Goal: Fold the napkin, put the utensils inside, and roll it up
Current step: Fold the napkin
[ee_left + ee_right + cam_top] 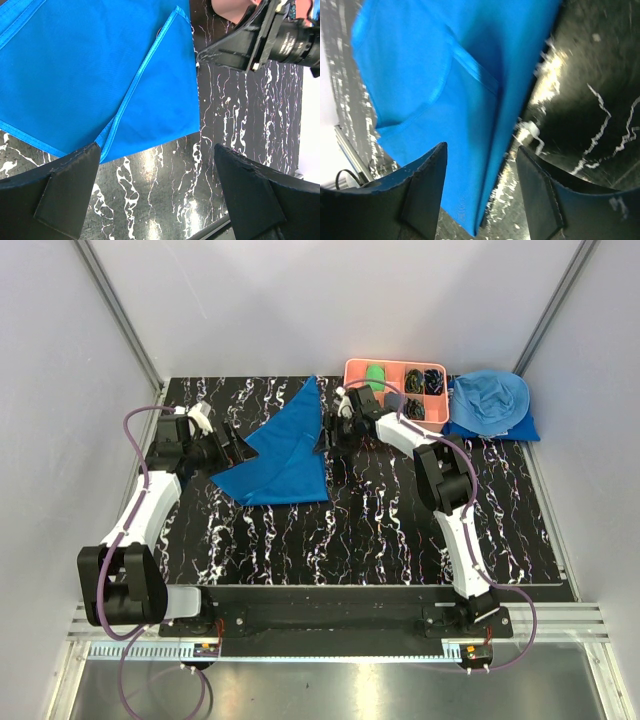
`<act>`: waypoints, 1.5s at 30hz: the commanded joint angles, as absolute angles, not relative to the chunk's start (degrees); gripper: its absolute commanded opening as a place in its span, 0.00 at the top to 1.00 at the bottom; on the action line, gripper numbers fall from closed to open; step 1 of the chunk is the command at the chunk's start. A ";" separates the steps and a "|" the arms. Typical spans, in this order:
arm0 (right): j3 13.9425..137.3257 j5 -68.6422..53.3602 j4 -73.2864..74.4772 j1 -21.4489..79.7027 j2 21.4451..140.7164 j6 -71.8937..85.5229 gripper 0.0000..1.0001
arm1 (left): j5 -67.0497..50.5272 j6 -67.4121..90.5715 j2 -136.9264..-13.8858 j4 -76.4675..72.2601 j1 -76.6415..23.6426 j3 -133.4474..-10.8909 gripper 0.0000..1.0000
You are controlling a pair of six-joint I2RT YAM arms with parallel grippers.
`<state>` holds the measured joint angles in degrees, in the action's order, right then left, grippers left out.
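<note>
The royal-blue napkin (pixel 288 455) lies partly folded on the black marbled table, one point reaching toward the back. My left gripper (pixel 236 447) is open at its left edge. In the left wrist view the napkin (pixel 90 75) fills the upper left, and the open left gripper (pixel 157 195) is over bare table just off the napkin's corner. My right gripper (pixel 333 436) is open at the napkin's right edge. In the right wrist view the napkin's folded edge (pixel 470 150) lies between the spread fingers (pixel 422 195), unclamped. I cannot make out the fork and spoon.
A pink compartment tray (pixel 352 368) stands at the back right, holding a green item (pixel 376 375) and dark items. A sky-blue heap of cloth (pixel 490 402) lies right of it. The right arm's gripper shows in the left wrist view (pixel 260 40).
</note>
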<state>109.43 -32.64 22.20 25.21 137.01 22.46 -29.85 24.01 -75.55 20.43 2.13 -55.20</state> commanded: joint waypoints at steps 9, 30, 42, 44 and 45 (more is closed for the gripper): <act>106.17 -31.47 21.36 25.14 136.67 21.27 0.40 | -32.34 24.43 -75.41 17.23 2.46 -54.93 0.01; 106.70 -31.20 19.78 26.54 139.39 23.47 0.64 | -33.31 24.87 -74.53 16.70 2.37 -54.67 0.01; 103.02 -29.54 19.43 27.77 138.26 25.92 1.00 | -33.49 24.96 -74.18 16.70 2.46 -54.75 0.01; 99.95 -29.53 17.76 28.56 137.38 28.02 1.00 | -33.57 24.96 -73.92 16.61 2.37 -54.67 0.01; 98.37 -29.01 16.71 29.09 136.15 29.26 1.00 | -33.49 24.96 -73.74 16.61 2.46 -54.67 0.01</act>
